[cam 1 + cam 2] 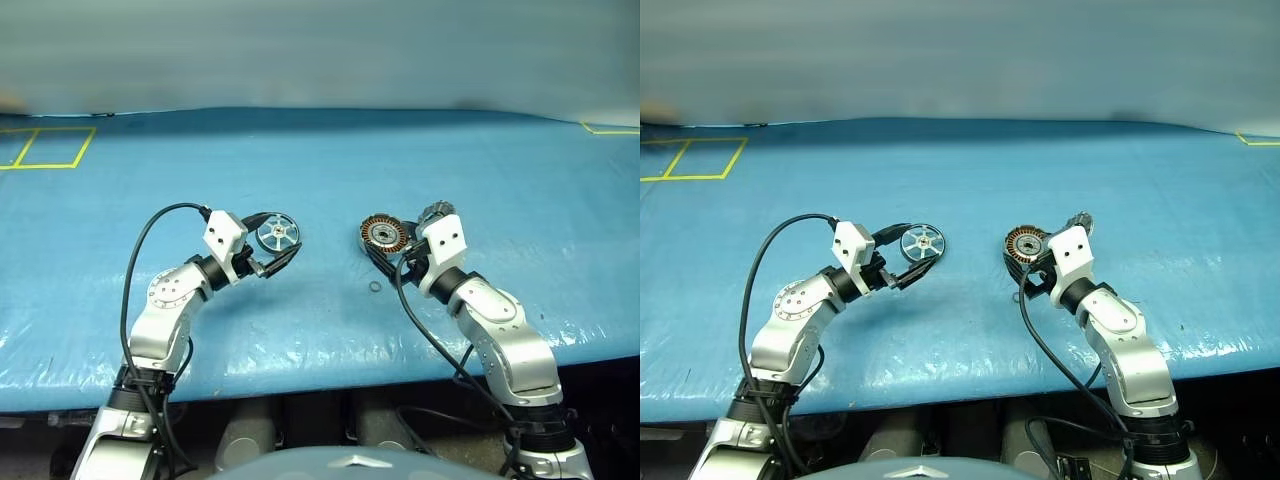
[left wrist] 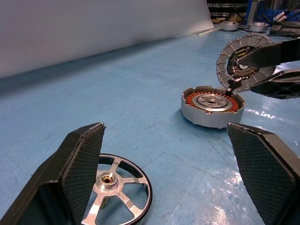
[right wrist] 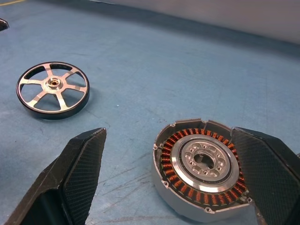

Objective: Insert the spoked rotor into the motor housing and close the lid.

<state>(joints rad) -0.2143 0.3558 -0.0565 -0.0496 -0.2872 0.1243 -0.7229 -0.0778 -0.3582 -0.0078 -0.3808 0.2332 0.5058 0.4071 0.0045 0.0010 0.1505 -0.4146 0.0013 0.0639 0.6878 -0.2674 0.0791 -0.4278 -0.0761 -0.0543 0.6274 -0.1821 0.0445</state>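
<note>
Both of my end effectors are spread about as wide as they go right now, and neither one has hold of anything.

My left end effector (image 1: pixel 282 250) is held well above the blue table (image 1: pixel 320 170) with the spoked rotor (image 1: pixel 277 236) lying flat below and just ahead of its fingers (image 2: pixel 83 161). In the left wrist view one finger covers part of the rotor's rim, but that pad is up above it, not touching it. The other finger is well clear of it.

My right end effector (image 3: pixel 173 183) is held above and just short of the motor housing (image 3: pixel 202 165), which rests flat on the table, copper windings up, off toward the right finger. The housing's near edge is cut off in the right wrist view, and the finger next to it hides a bit of the wall, but there is no contact there.

The lid (image 2: pixel 242 59) shows up in the left wrist view, standing on edge right behind the housing, dark ribbed face toward the camera, partly covered by my right end effector's fingers. From the head views it's mostly hidden behind my right wrist.

There's also a tiny ring (image 1: pixel 375 288) lying on the table just in front of the housing.
</note>
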